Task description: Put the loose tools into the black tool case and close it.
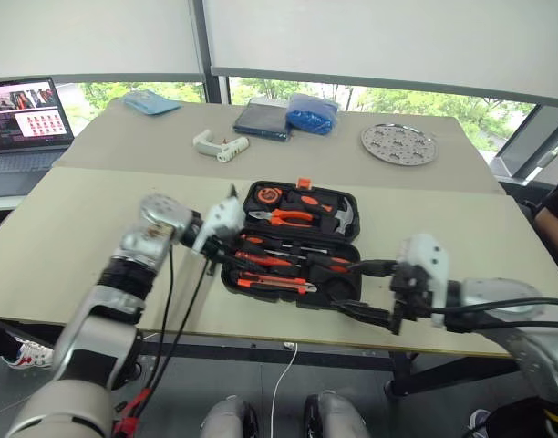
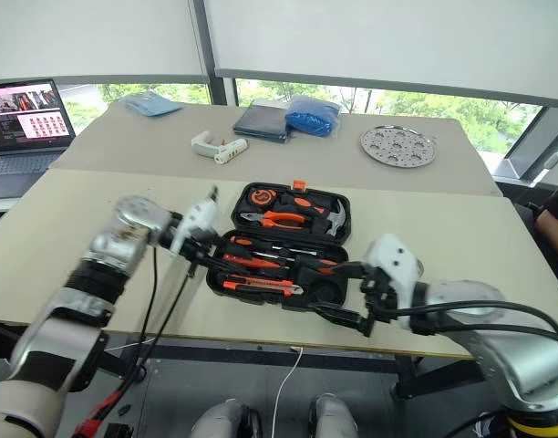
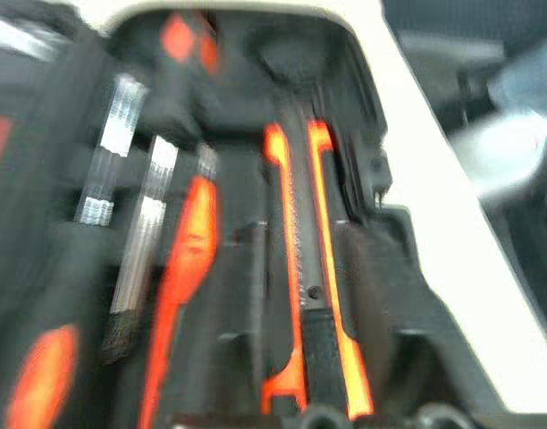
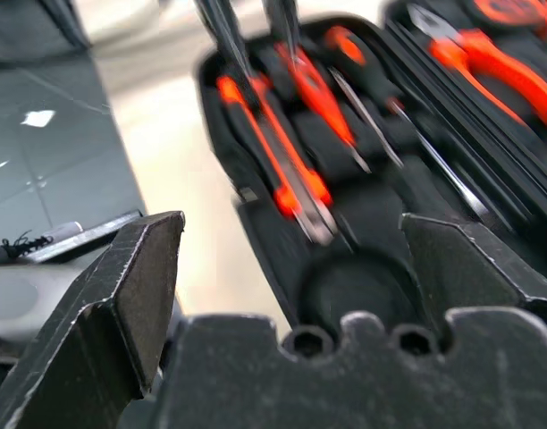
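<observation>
The black tool case (image 1: 338, 193) lies open in the middle of the near table. Its near half holds two orange-and-black screwdrivers (image 1: 272, 260) and, along the front edge, the orange-black utility knife (image 1: 274, 284). My left gripper (image 1: 226, 257) reaches in over the case's left end, just above the knife. In the right wrist view its fingers (image 4: 222, 27) stand apart with nothing between them. My right gripper (image 1: 347, 287) is wide open at the case's near right corner, over an empty round recess (image 4: 354, 286).
The case's far half holds orange-handled pliers (image 1: 293, 217), a hammer (image 1: 341, 215) and a tape measure (image 1: 267, 194). On the far table lie a white pistol-shaped tool (image 1: 215, 144), a dark flat book-like thing (image 1: 261, 120), a blue bag (image 1: 313, 113) and a perforated metal disc (image 1: 399, 143). A laptop (image 1: 24, 119) stands far left.
</observation>
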Tool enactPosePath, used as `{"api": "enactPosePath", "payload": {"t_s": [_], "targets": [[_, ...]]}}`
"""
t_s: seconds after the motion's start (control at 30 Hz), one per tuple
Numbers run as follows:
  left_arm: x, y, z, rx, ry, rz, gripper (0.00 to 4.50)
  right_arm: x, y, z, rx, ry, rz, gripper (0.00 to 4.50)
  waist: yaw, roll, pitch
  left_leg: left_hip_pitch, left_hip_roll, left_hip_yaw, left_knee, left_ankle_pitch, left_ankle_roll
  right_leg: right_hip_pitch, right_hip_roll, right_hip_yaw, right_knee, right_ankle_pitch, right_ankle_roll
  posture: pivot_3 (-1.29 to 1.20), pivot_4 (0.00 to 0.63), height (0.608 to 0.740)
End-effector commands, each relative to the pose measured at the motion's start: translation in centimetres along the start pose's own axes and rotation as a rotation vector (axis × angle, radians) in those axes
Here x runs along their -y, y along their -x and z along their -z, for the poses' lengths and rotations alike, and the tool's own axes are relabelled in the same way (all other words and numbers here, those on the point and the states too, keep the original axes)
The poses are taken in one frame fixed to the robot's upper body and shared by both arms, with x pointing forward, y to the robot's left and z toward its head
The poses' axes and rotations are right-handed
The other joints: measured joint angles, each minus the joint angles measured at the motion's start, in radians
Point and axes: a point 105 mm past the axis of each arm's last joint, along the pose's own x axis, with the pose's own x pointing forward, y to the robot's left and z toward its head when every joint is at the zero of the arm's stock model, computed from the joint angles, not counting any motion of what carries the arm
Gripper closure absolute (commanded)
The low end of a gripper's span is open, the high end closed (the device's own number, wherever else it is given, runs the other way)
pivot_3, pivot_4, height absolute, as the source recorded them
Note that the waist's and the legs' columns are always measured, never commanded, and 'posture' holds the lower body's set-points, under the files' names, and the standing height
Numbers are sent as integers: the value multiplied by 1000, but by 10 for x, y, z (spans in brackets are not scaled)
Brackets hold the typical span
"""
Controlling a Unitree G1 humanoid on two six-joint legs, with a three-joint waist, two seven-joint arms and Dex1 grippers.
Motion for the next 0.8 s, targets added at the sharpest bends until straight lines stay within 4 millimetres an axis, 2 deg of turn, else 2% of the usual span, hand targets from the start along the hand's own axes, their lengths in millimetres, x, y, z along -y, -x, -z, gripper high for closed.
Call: {"api": "enactPosePath", "payload": {"t_s": [0.03, 0.13, 0.3, 0.53, 0.57, 0.63, 0.8], "targets": [[7, 14, -35, 111, -9, -44, 1271, 26, 30, 0, -20, 7, 144, 0, 3, 0, 0, 0, -1, 0, 0, 0, 0, 1, 0, 0, 0, -3, 5, 0, 150, 718], [19, 17, -39, 116, 22, -3, 105, 51, 44, 17, -82, -27, 264, 0, 5, 0, 0, 5, -2, 0, -1, 0, 0, 6, -1, 1, -1, -4, 7, 0, 150, 718], [26, 11, -42, 132, 17, -5, 44, 86, 42, 40, -152, -61, 396, 0, -3, 0, 0, 7, -2, 0, -1, -1, 0, 6, -1, 3, -1, -3, 6, 0, 150, 718], [34, 6, -41, 90, -38, -16, 44, 111, 14, 60, -192, -74, 401, 0, -15, 1, 1, 9, -2, 0, -4, 2, -4, 6, 1, 4, 1, -3, 4, 0, 150, 718], [34, 6, -40, 89, -40, -18, 0, 113, 11, 62, -194, -79, 400, 414, -14, 1, 1, 9, -2, 0, -5, 2, -4, 6, 1, 4, 1, -4, 4, 0, 150, 718], [35, 5, -40, 86, -39, -19, 0, 119, 4, 70, -215, -96, 408, 619, -14, 1, 1, 9, -2, 0, -5, 3, -5, 6, 2, 4, 1, -4, 4, 0, 150, 718], [37, 7, -39, 67, -48, -27, 0, 127, 2, 78, -245, -111, 418, 2389, -13, 2, 1, 10, -2, 0, -5, 3, -5, 6, 1, 4, 1, -4, 4, 0, 150, 718]]}}
